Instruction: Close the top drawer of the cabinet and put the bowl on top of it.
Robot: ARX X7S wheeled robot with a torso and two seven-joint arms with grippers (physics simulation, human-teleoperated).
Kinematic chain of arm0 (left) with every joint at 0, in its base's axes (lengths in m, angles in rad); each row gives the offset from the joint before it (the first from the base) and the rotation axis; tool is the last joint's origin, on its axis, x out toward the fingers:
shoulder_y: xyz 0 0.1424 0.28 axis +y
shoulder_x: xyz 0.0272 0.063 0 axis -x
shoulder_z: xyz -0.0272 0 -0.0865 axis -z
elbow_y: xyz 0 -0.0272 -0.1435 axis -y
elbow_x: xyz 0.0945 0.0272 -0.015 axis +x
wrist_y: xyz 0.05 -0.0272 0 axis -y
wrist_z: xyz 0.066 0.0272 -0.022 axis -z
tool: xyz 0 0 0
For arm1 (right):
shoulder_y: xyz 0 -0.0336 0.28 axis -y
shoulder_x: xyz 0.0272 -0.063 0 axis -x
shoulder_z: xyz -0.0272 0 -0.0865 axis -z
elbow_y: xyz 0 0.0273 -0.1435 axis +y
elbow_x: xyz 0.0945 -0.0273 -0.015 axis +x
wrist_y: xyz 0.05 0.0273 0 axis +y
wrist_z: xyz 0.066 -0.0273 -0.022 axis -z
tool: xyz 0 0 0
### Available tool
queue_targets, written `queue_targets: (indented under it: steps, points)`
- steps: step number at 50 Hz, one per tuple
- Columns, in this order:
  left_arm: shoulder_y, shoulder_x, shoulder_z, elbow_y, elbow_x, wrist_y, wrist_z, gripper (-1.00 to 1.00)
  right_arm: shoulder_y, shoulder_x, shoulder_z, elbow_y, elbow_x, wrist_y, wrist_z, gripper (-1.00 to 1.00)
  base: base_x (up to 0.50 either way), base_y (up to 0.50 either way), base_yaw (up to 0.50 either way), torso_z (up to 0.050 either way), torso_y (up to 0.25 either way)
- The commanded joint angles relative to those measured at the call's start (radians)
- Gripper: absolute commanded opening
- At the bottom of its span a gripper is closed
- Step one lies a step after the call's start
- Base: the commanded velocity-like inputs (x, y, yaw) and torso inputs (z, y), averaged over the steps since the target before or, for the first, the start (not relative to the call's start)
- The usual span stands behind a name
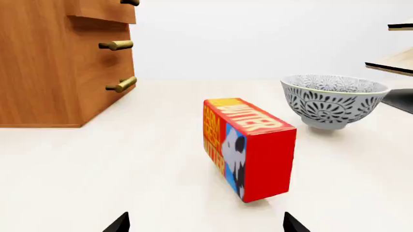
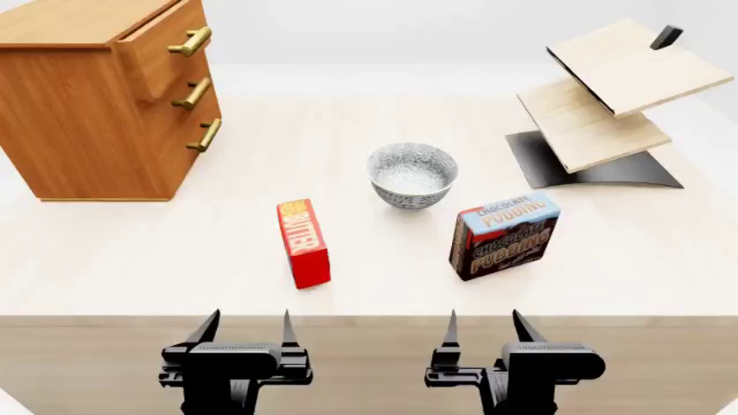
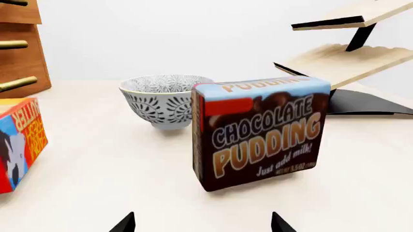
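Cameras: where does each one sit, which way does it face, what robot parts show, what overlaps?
Head: high, looking forward and down over table; both grippers, left, right, open at near edge.
Left wrist: low behind left gripper, facing butter box, cabinet; only fingertips show.
Right wrist: low behind right gripper, facing pudding box, rack; only fingertips show.
Shared: bowl in all three.

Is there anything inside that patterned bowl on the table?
Nothing shows inside the bowl: the head view looks down into a bare speckled interior. Both wrist views see only its rim and outer wall, so its bottom is hidden there.
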Motion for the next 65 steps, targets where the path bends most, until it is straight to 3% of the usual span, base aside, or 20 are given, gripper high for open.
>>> queue_targets:
  steps: [1,26,27,28,29,52,57,65]
  points:
    - [0.006,-0.015,0.017,0.018,-0.023,-0.008,-0.016,1.00,-0.008,0.018,-0.022,-0.040,0.021,0.026,0.009,1.00,0.00,0.00,0.00,0.000,0.000]
    - [0.012,-0.072,0.071,0.097,-0.085,-0.029,-0.074,1.00,-0.006,0.074,-0.054,-0.140,0.100,0.090,0.068,1.00,0.00,0.00,0.00,0.000,0.000]
    - [-0.037,-0.036,0.059,-0.162,-0.005,-0.038,-0.085,1.00,0.059,0.035,-0.115,0.266,-0.012,-0.118,0.083,1.00,0.00,0.00,0.00,0.000,0.000]
    - [-0.003,-0.046,0.055,-0.012,-0.047,0.005,-0.055,1.00,0.006,0.059,-0.072,0.116,0.059,-0.012,0.071,1.00,0.00,0.00,0.00,0.000,0.000]
    - [-0.002,-0.049,0.056,0.006,-0.050,-0.005,-0.058,1.00,0.003,0.061,-0.074,0.002,0.061,-0.003,0.073,1.00,0.00,0.00,0.00,0.000,0.000]
    - [-0.004,-0.081,0.098,0.002,-0.078,0.004,-0.095,1.00,0.001,0.089,-0.108,-0.017,0.091,0.008,0.104,1.00,0.00,0.00,0.00,0.000,0.000]
    - [0.029,-0.102,0.103,0.144,-0.074,0.004,-0.105,1.00,-0.025,0.106,-0.091,-0.232,0.138,0.090,0.116,1.00,0.00,0.00,0.00,0.000,0.000]
    - [0.137,-0.173,0.077,0.695,-0.057,-0.061,-0.125,1.00,-0.083,0.172,-0.019,-0.768,0.218,0.259,0.169,1.00,0.00,0.00,0.00,0.000,0.000]
